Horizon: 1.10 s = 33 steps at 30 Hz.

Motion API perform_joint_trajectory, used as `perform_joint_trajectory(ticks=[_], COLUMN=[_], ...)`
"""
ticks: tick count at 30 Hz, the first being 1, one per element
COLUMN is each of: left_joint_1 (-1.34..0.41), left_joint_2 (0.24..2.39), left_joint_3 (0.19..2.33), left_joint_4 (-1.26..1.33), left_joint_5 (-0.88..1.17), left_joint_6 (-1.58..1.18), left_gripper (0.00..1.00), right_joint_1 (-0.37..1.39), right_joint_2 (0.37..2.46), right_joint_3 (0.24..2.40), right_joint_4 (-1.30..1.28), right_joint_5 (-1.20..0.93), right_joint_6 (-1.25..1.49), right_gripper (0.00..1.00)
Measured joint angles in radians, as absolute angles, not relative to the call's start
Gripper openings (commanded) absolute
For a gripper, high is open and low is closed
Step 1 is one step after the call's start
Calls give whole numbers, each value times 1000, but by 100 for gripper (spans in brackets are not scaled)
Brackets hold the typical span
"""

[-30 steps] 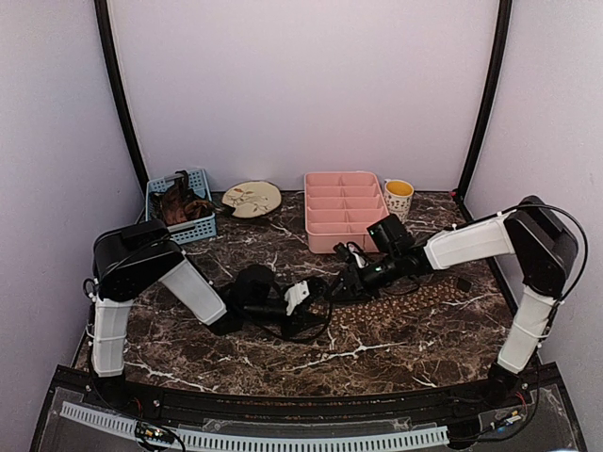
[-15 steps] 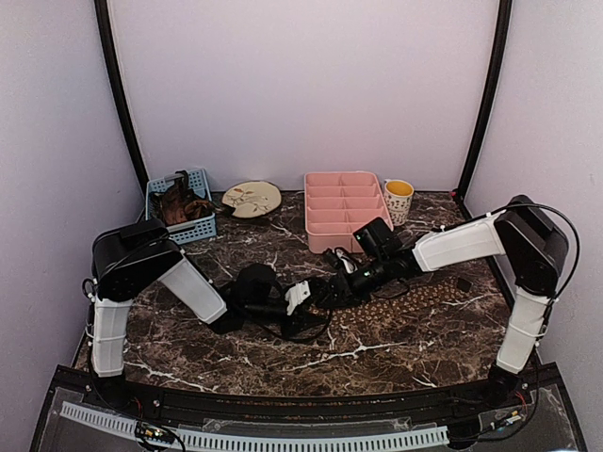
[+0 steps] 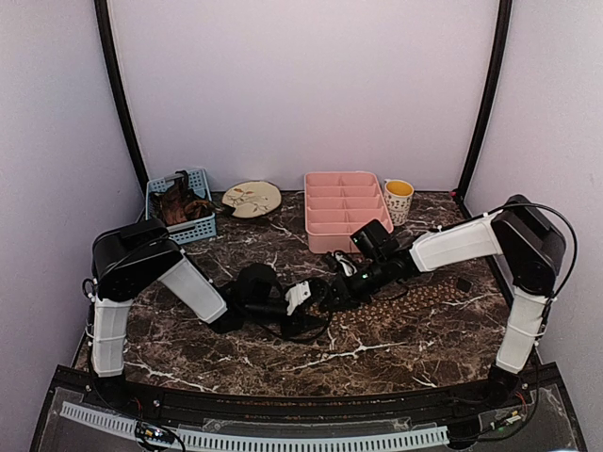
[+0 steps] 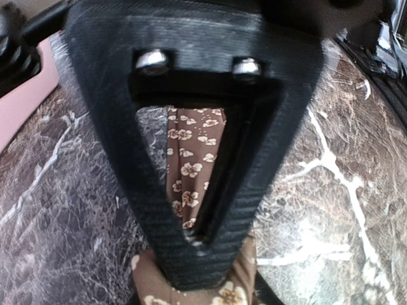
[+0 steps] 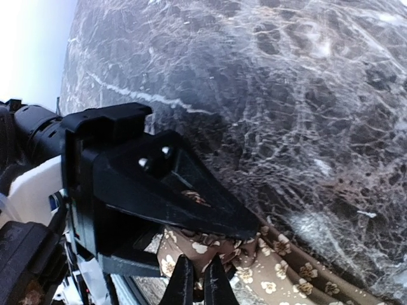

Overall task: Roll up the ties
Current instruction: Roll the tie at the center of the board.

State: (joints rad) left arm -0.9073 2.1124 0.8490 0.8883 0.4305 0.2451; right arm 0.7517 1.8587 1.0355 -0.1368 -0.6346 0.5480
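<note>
Roll seemingly starting: right gripper [image 5: 197,279] pinching tie [image 5: 280,270] end; left gripper [image 3: 311,295] grip unclear. Next calling for winding toward 3 o'clock.

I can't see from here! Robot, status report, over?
Right gripper jaws shut on tie. Left gripper on same tie, jaws unclear. Grippers crowded together, over.

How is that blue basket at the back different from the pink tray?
The blue basket is smaller, with lattice walls, and holds brown things; the pink tray is larger, has solid walls, is split into compartments and looks empty. Both are rectangular and stand at the back of the marble table.
</note>
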Motion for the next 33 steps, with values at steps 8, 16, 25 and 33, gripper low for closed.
perform_joint_trajectory(ticks=[8,16,25,33], left_joint_1=[-907,-907,-915,-931], left_joint_2=[2112,2127,2237,2253], left_joint_3=[831,792,857,911], left_joint_4=[911,1007,1184,1129], left_joint_5=[433,474,484,454], left_joint_6=[228,187,119,151], left_gripper=[66,75,59,29], right_joint_1=[723,672,654,654], right_joint_2=[1861,1861,1861,1856], right_joint_3=[952,896,866,861], right_joint_4=[-75,-10,30,31], right_joint_5=[-661,-697,-706,-693], right_joint_6=[552,540,520,508], right_gripper=[0,0,0,21])
